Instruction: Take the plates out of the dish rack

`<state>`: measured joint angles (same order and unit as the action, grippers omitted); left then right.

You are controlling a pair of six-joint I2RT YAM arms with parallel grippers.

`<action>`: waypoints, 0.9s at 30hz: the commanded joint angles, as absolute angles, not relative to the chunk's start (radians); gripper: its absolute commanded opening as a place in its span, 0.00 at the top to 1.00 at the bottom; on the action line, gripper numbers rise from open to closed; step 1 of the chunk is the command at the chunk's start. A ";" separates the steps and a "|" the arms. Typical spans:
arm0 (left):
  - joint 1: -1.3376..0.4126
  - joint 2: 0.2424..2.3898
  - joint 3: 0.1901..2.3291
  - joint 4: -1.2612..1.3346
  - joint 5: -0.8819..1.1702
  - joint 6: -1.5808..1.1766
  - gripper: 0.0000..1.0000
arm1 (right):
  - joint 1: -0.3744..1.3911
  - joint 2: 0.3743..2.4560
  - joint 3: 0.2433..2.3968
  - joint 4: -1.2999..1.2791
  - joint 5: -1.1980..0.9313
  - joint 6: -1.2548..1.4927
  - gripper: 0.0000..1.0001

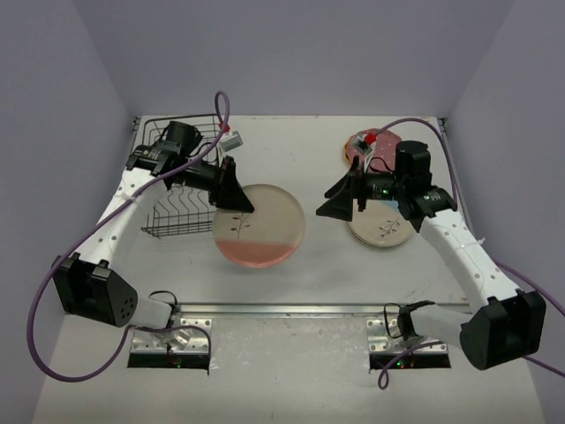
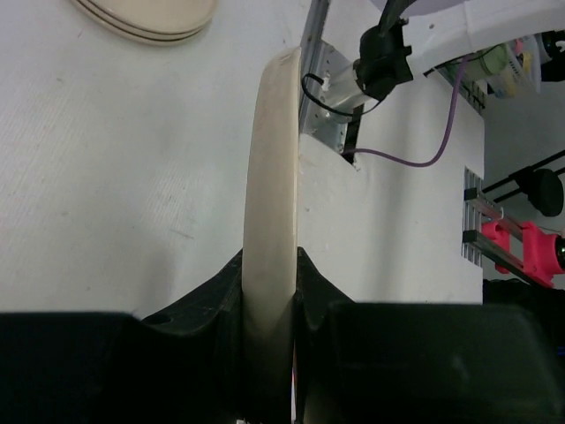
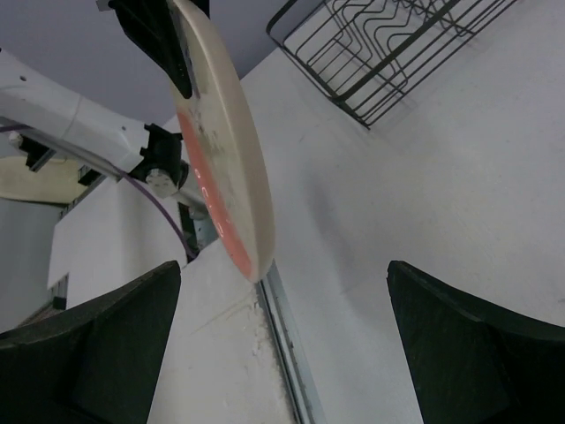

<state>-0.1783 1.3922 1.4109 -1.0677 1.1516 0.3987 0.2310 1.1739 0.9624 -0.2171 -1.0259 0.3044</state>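
Observation:
My left gripper (image 1: 231, 193) is shut on the rim of a cream plate (image 1: 260, 226) with a pink tint and a leaf sprig, holding it in the air just right of the dish rack (image 1: 179, 205). In the left wrist view the plate (image 2: 272, 168) stands edge-on between the black fingers (image 2: 216, 296). The rack's tines show no plates. My right gripper (image 1: 340, 206) is open, facing the held plate from the right with a gap between them. In the right wrist view the plate (image 3: 221, 132) hangs ahead of the wide-apart fingers (image 3: 97, 340), with the rack (image 3: 388, 44) behind it.
A stack of cream leaf-sprig plates (image 1: 381, 231) lies under my right arm. The same stack (image 2: 146, 18) shows in the left wrist view. Pink and orange plates (image 1: 364, 146) lie at the back right. A metal rail (image 1: 282, 309) runs along the near edge.

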 commanded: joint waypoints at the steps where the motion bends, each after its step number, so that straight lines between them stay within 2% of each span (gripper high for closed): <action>1: -0.211 1.361 1.419 -0.895 1.315 0.325 1.00 | 0.301 1.235 0.996 -0.131 -1.069 0.379 0.01; 6: -0.241 1.388 1.408 -0.894 1.293 0.337 1.00 | 0.385 1.290 1.008 -0.117 -1.074 0.400 0.02; 9: -0.246 1.399 1.411 -0.894 1.309 0.339 1.00 | 0.432 1.327 1.022 -0.119 -1.036 0.394 0.07; 11: -0.251 1.402 1.415 -0.894 1.310 0.338 1.00 | 0.448 1.352 1.030 -0.097 -1.026 0.408 0.21; 12: -0.252 1.402 1.416 -0.894 1.306 0.337 1.00 | 0.449 1.361 1.033 -0.089 -1.029 0.423 0.32; 14: -0.252 1.400 1.415 -0.894 1.285 0.336 1.00 | 0.450 1.374 1.040 -0.079 -1.041 0.437 0.59; 16: -0.252 1.395 1.411 -0.884 1.263 0.324 1.00 | 0.448 1.375 1.043 -0.080 -1.040 0.454 0.93; 17: -0.252 1.392 1.409 -0.874 1.238 0.304 0.98 | 0.441 1.374 1.038 -0.080 -1.038 0.460 1.00; 18: -0.251 1.389 1.408 -0.861 1.205 0.284 0.89 | 0.429 1.371 1.031 -0.079 -1.041 0.468 1.00; 21: -0.250 1.380 1.406 -0.816 1.099 0.224 0.40 | 0.375 1.354 0.999 -0.078 -1.069 0.500 1.00; 23: -0.247 1.372 1.406 -0.796 0.983 0.176 0.20 | 0.319 1.331 0.974 -0.079 -1.095 0.518 1.00; 24: -0.244 1.368 1.411 -0.783 0.943 0.164 0.05 | 0.255 1.320 0.950 -0.081 -1.111 0.533 1.00; 26: -0.238 1.365 1.416 -0.775 0.888 0.139 0.02 | 0.187 1.302 0.928 -0.095 -1.147 0.540 1.00; 27: -0.223 1.360 1.420 -0.765 0.849 0.129 0.01 | 0.097 1.278 0.897 -0.108 -1.163 0.538 1.00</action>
<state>-0.2422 1.4096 1.3941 -0.8445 0.9950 0.1960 0.2801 1.3701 0.9346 -0.1389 -1.0765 0.4736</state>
